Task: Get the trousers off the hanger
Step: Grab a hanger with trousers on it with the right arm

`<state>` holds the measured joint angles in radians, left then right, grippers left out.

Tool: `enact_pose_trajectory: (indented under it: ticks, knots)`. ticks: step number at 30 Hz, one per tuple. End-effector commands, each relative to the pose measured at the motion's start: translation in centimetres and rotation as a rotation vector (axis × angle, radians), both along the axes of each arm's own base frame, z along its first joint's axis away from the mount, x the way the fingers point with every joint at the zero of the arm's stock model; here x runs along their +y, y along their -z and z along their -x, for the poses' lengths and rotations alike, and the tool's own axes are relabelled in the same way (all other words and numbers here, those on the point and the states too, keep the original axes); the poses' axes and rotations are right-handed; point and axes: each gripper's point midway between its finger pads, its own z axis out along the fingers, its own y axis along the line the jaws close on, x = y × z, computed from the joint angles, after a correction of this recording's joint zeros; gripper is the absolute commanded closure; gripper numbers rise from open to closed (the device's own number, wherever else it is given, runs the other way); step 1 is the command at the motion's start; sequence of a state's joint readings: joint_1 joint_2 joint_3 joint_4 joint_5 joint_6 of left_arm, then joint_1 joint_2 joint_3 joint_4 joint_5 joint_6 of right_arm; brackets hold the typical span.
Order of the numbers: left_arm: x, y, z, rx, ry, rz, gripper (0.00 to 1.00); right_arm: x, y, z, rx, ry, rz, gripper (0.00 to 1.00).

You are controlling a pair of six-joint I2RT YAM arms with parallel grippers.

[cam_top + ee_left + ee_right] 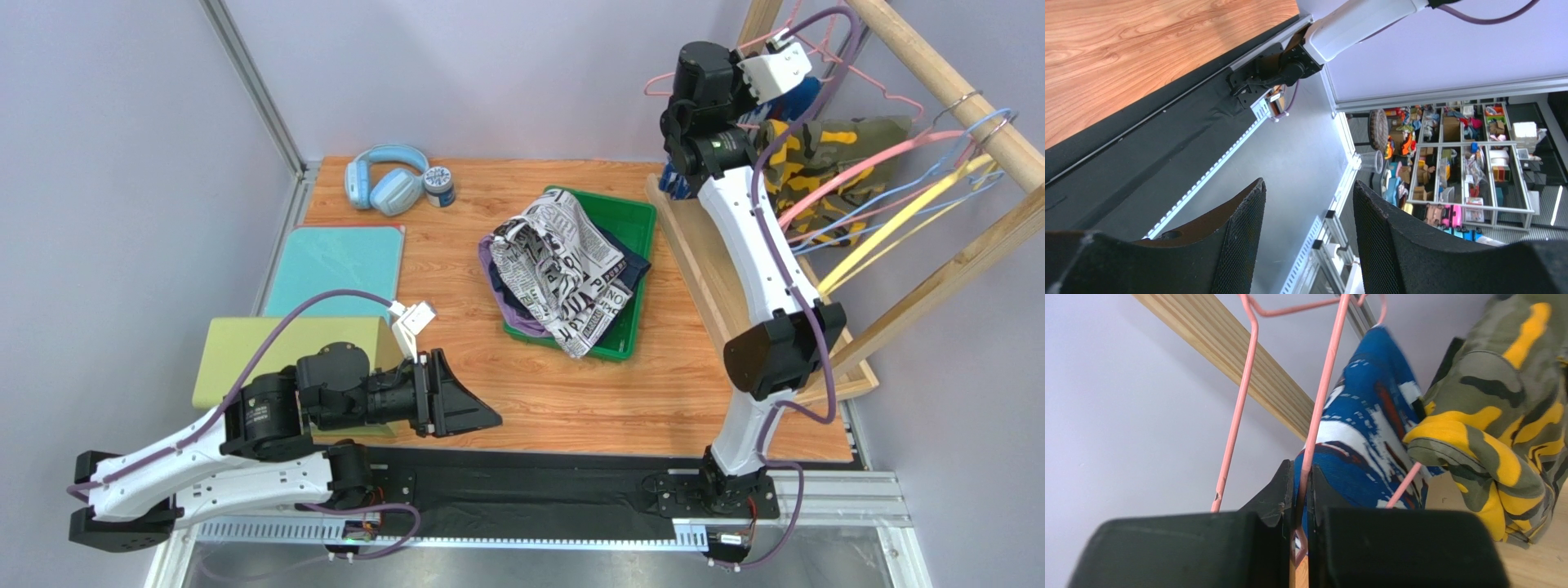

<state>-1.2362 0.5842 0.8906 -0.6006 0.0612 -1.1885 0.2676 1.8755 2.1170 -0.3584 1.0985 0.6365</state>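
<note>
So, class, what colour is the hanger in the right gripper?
Pink hanger; right wrist view shows it best.

Pale lilac walls [515, 74] meet at a metal corner post [252, 80]. The table [589, 404] is orange wood grain, evenly lit (no hard shadows). A wooden rack [908, 47] stands at its right; beyond, wire shelves [1468, 165] crammed with clutter.

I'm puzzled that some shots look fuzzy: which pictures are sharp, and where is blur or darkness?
Top view: evenly lit, the newsprint trousers crisp. Right wrist view: the blue print trousers look smeared near their top; the right gripper, shut on the pink hanger, is dark. Left wrist view: tilted, crisp, left gripper shadowed.
</note>
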Motion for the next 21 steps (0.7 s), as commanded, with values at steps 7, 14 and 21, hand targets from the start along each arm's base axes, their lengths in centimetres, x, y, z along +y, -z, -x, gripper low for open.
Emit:
enact_pose_trajectory:
  ticks: [7,14,21]
  knots:
    - [0.1,-1.3,0.3,-0.009,0.01,0.059,0.4,1.2,-10.1,6.4,-0.254,-0.088,-0.039,1.0]
    - [0.4,-1.4,0.2,-0.016,0.003,0.073,0.4,3.3,-10.7,9.6,-0.286,-0.13,-0.04,1.0]
    - [0.5,-1.6,0.6,-0.012,0.017,0.084,0.4,3.3,-11.1,11.7,-0.313,-0.155,-0.043,1.0]
